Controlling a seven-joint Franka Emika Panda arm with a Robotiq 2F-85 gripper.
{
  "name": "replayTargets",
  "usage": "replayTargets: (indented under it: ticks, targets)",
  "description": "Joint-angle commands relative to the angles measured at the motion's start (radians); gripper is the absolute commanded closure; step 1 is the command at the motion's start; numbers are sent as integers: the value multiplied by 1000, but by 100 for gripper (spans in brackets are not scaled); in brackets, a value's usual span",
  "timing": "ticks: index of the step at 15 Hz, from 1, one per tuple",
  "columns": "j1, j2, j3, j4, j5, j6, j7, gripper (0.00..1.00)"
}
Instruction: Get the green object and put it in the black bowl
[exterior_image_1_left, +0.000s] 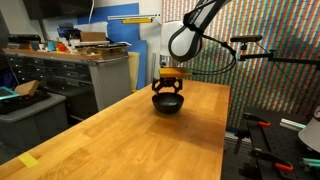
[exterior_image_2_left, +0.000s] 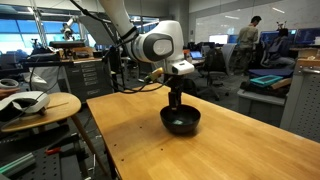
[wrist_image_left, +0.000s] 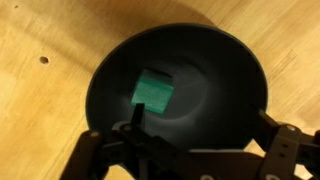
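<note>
The fingers stand spread wide and empty above the black bowl on the bench, since the green object lies loose on the bowl floor, so placement appears complete

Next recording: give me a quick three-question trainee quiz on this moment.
1. True or false: the green block lies inside the black bowl.
2. The end effector is: A) shut on the block, B) open above the bowl, C) out of view.
3. Fill in: the bowl sits on a ___ table.
Key: 1 true; 2 B; 3 wooden.
</note>
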Motion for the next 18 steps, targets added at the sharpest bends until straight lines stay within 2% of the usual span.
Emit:
replayTargets:
  ticks: [1,5,10,13,14,15,18]
  targets:
    - [15,-116,7,-47,-11,-10,-65,0]
    - [34,-238,27,-79,-41,-91,-141,0]
    - [36,-360,89,-97,-117,-314,-235,0]
    - [30,-404,129,-106,-156,-408,-316,0]
    - [29,-418,142,-111,-149,-430,-362,0]
    - [20,-364,138,-81,-135,-388,-292,0]
    - [20,-388,154,-94,-135,-413,-336,0]
